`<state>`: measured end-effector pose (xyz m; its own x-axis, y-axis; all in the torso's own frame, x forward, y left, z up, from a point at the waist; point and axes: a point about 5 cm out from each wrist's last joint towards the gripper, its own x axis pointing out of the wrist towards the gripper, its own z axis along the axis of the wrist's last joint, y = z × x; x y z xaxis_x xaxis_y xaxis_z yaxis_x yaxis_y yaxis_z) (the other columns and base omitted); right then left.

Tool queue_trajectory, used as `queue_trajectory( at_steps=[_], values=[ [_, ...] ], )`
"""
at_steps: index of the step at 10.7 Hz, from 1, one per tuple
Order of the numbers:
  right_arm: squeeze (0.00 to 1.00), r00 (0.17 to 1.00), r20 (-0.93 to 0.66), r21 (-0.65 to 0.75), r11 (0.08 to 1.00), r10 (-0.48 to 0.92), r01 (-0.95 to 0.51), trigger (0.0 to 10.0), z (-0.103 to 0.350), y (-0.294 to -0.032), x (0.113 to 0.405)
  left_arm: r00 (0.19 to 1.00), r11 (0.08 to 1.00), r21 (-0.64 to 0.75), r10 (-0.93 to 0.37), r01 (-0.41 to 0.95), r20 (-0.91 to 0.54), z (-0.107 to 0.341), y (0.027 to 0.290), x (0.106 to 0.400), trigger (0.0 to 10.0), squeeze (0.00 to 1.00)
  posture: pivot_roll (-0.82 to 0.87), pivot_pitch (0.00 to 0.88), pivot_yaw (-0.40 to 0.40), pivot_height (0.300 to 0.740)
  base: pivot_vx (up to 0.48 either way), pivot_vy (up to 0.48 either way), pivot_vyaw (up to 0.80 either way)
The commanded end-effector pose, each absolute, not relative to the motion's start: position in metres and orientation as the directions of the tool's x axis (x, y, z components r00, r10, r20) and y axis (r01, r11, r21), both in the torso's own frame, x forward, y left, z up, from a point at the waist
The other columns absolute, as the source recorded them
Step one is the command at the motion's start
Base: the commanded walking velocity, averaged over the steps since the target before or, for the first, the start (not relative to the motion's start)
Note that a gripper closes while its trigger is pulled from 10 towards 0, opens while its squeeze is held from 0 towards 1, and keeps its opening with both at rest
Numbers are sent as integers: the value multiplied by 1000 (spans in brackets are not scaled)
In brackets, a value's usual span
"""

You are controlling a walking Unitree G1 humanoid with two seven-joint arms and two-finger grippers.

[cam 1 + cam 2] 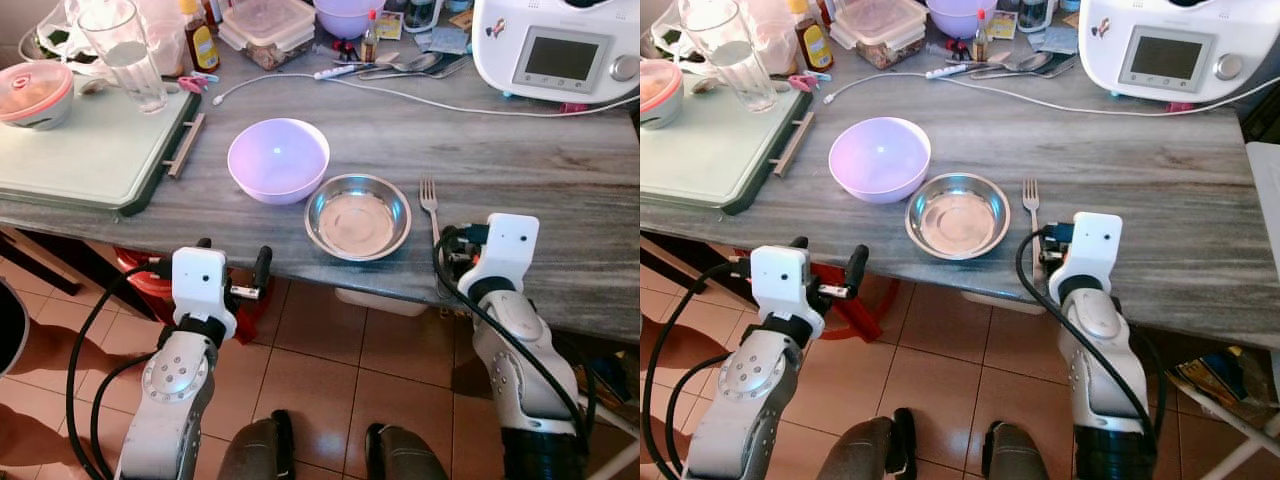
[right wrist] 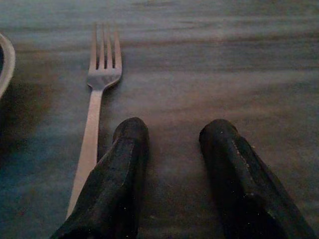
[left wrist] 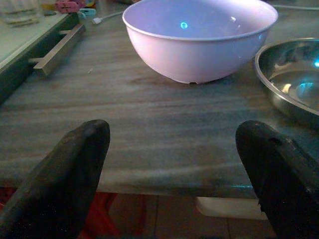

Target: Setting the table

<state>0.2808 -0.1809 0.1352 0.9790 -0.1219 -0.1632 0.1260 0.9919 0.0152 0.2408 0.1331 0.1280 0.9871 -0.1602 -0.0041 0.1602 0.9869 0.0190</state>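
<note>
A lilac plastic bowl (image 1: 278, 158) and a shallow steel bowl (image 1: 358, 215) sit side by side near the front edge of the grey wood-grain table (image 1: 560, 190). A metal fork (image 1: 431, 205) lies just right of the steel bowl, tines pointing away from me. My right gripper (image 2: 174, 127) rests low over the table beside the fork's handle (image 2: 89, 139), open, with nothing between its fingers. My left gripper (image 1: 235, 262) hovers at the table's front edge facing the lilac bowl (image 3: 199, 40), open wide and empty.
A pale green cutting board (image 1: 90, 150) with a drinking glass (image 1: 125, 50) and a red-lidded container (image 1: 35, 90) takes up the left. A white kitchen appliance (image 1: 555, 45) stands at the back right, its cable (image 1: 420, 98) crossing the table. Spoons (image 1: 400, 65) and bottles crowd the back.
</note>
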Motion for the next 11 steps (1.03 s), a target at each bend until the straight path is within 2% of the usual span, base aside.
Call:
queue_trajectory(
  at_steps=[1,5,9,11],
  values=[
    [0,964,-218,-8,988,-149,151,10000,126,-184,275,988,987,19,-156,157,-18,124,134,240,10000,0,11,208,59,740,0,0,0],
    [0,974,-209,50,993,-90,102,10000,131,-172,282,988,988,17,-154,154,-16,125,134,241,10000,0,15,207,58,740,0,0,0],
    [0,973,-215,48,994,-82,94,10000,130,-172,280,988,988,18,-153,153,-18,124,135,240,10000,0,12,207,59,740,0,0,0],
    [0,983,-149,8,994,-106,108,10000,139,-174,279,988,988,21,-154,155,-16,124,135,241,10000,0,11,197,61,740,0,0,0]
  ],
)
